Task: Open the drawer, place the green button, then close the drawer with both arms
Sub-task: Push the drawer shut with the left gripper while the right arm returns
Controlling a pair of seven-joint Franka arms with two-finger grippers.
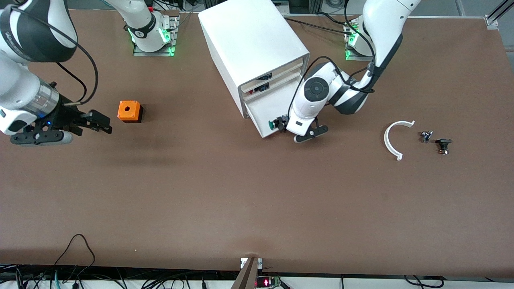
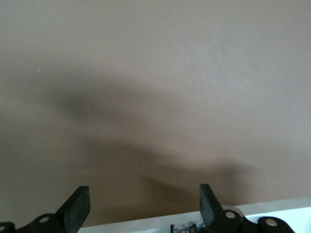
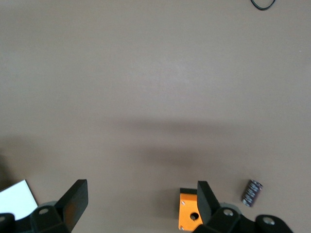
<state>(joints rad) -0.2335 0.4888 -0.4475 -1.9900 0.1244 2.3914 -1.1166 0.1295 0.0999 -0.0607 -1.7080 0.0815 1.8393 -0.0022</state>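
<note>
The white cabinet [image 1: 249,40] stands at mid-table, and its drawer [image 1: 261,110] is pulled out toward the front camera. The button [image 1: 272,125], green cap showing, sits at the drawer's front end. My left gripper [image 1: 282,123] is right at it, over the drawer's front corner. In the left wrist view the gripper [image 2: 144,206] is open, its fingers wide apart. Between them I see the drawer's white edge [image 2: 146,224] and a bit of the button's black-and-blue body [image 2: 187,226]. My right gripper [image 1: 102,122] moves open and empty high over the table; the right wrist view [image 3: 141,204] shows this too.
A white curved piece [image 1: 395,138], a small metal part [image 1: 426,136] and a small black part [image 1: 443,144] lie toward the left arm's end. The right wrist view shows the orange cube [image 3: 190,213] and a small dark cylinder [image 3: 251,192]. Cables hang at the table's front edge.
</note>
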